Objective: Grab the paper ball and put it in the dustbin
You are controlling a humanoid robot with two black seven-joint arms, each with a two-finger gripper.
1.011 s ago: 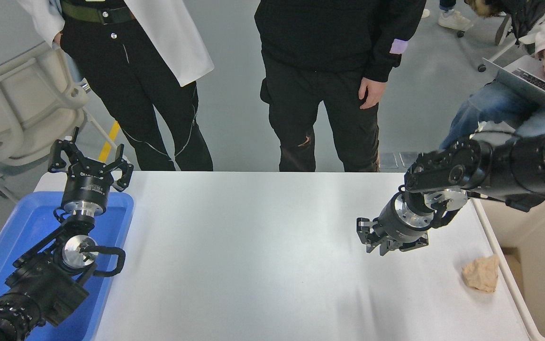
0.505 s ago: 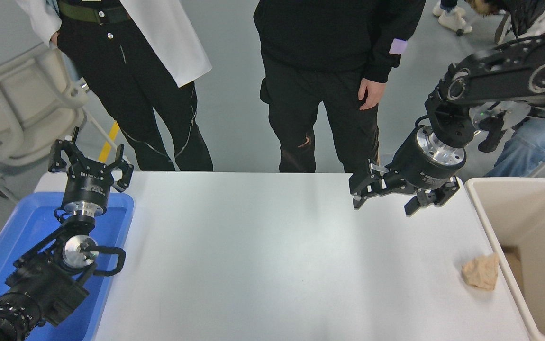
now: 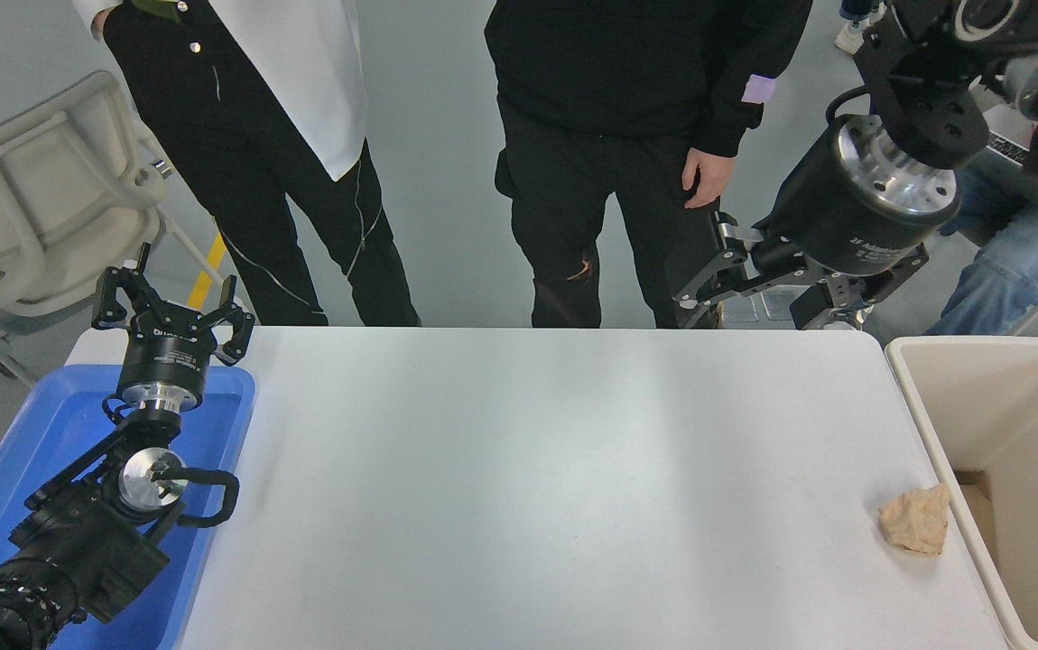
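Observation:
The tan-brown paper ball [image 3: 916, 528] lies on the white table [image 3: 519, 487] near its right edge, right next to the dustbin. The beige dustbin [image 3: 1024, 487] stands off the table's right side; only part of it shows. My right gripper [image 3: 758, 302] is open and empty, raised high above the right part of the table, well away from the paper ball. My left gripper [image 3: 171, 311] is open and parked at the lower left over the blue tray.
A shallow blue tray [image 3: 32, 451] sits at the table's left edge under the left arm. Two people stand at the far side of the table; one hand [image 3: 707, 177] hangs close to my right gripper. A seated person with a laptop is at the upper right.
My right arm has lifted up and away from the table, almost straight up. The paper ball and left arm have not moved.

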